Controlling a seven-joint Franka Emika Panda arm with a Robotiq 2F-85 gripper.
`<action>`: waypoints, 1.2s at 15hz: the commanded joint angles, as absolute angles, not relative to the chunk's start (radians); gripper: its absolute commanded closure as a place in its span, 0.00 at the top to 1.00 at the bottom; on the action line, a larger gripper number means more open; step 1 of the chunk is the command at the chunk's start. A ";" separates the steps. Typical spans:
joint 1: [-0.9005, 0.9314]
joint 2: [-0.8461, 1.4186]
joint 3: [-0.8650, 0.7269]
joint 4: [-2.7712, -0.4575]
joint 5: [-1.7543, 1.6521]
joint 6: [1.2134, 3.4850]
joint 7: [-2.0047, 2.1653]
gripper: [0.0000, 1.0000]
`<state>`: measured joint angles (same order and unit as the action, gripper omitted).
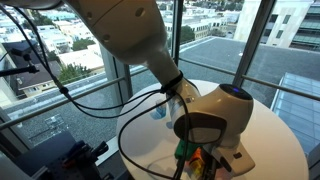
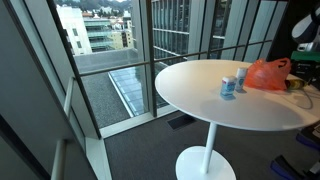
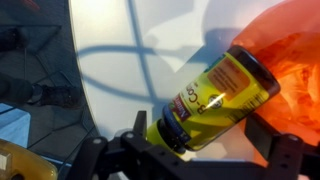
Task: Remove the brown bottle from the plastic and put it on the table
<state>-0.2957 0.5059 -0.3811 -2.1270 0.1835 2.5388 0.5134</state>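
In the wrist view, the brown bottle (image 3: 215,95) with a yellow label and yellow cap lies tilted, its base end against the orange plastic bag (image 3: 295,40) and its cap end out over the white table (image 3: 150,50). My gripper (image 3: 212,140) is open, with one finger beside the cap and the other near the bag. The bag also shows in an exterior view (image 2: 268,74) near the table's far side. In an exterior view the arm hides most of the gripper (image 1: 195,150).
A small blue-and-white bottle (image 2: 229,85) stands on the round white table (image 2: 200,95) beside the bag. The table edge is close behind the bottle (image 3: 85,100). Glass walls and a railing surround the table.
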 commanded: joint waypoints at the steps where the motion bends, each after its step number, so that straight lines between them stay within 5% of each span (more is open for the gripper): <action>1: -0.278 0.512 -0.381 -2.122 0.226 2.555 0.574 0.87; 7: -0.269 0.512 -0.388 -2.126 0.221 2.561 0.624 0.33; 18: -0.209 0.363 -0.417 -2.215 0.152 2.531 0.618 0.31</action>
